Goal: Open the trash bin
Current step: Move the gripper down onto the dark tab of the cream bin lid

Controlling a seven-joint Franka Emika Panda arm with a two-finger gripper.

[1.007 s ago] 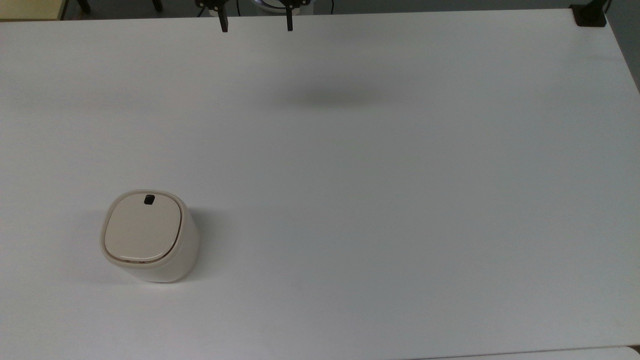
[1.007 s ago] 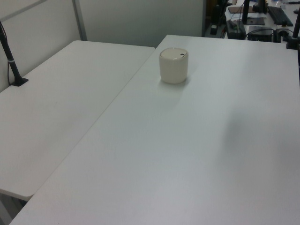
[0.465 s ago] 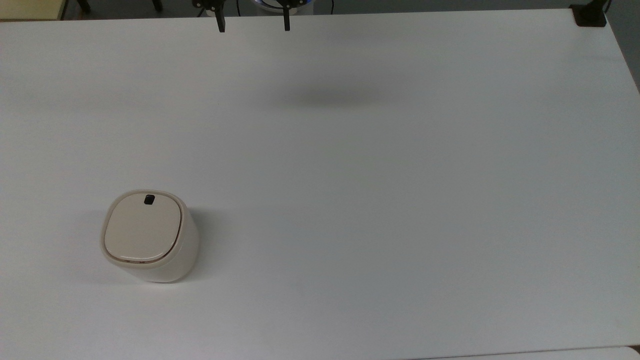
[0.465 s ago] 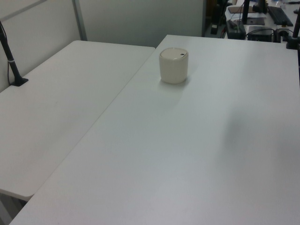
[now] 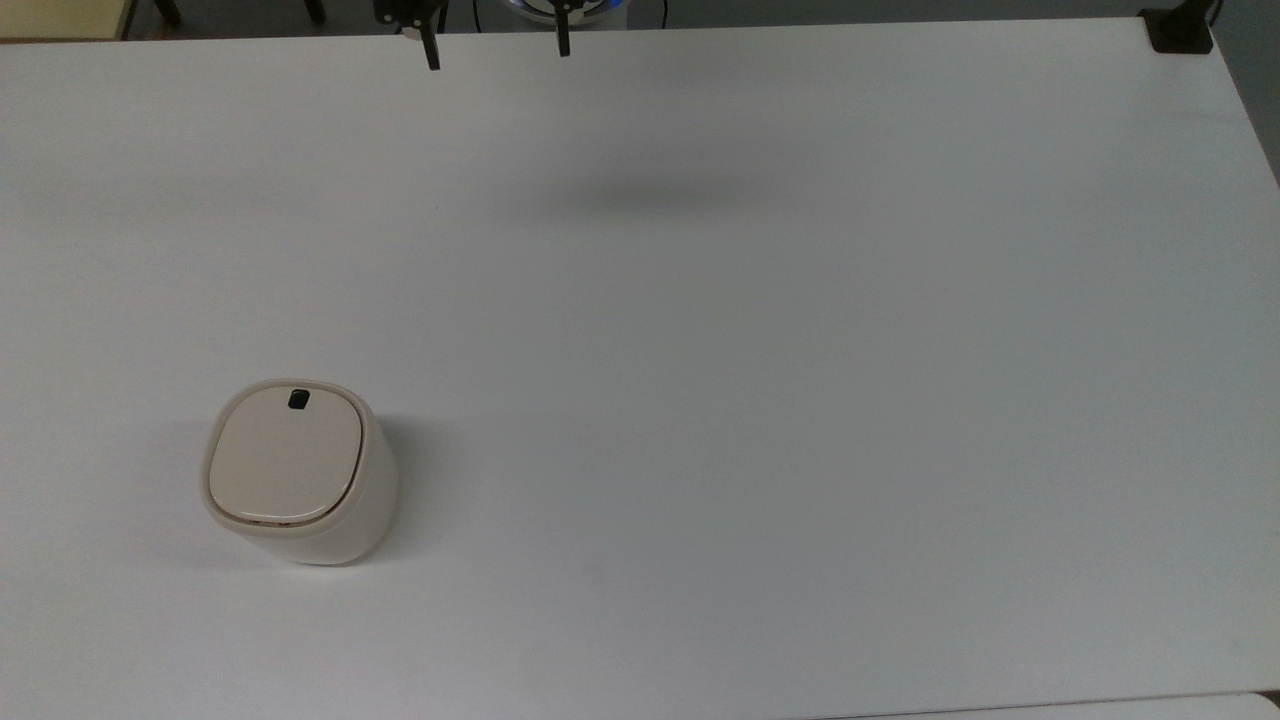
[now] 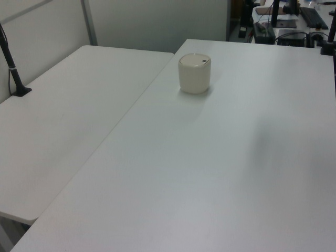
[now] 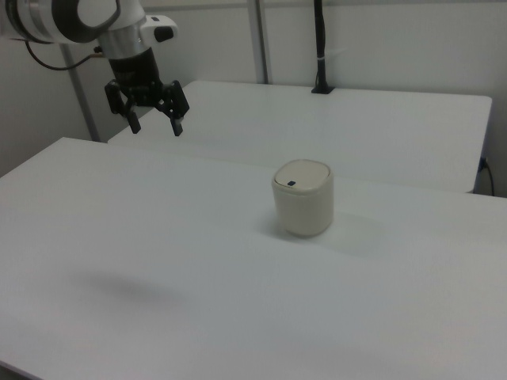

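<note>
The cream trash bin (image 5: 300,475) stands upright on the white table (image 5: 760,380) at the top view's lower left, its flat lid down. A small black button (image 5: 297,399) sits at the lid's far rim. The bin (image 6: 195,73) is toward the back in the left view, and the bin (image 7: 303,197) is near the middle in the right view. My gripper (image 5: 496,48) hangs open at the top view's upper edge, far from the bin, with nothing between its fingers. In the right view the gripper (image 7: 156,125) is high above the table, left of the bin.
A second white table (image 6: 63,121) adjoins on the left view's left, with a black post (image 6: 13,68) clamped to it. A black clamp (image 5: 1180,30) sits at the top view's upper right corner. The gripper's shadow (image 5: 650,200) lies on the table.
The gripper has drifted slightly toward the top view's left and upper edge, still open. The bin has not moved.
</note>
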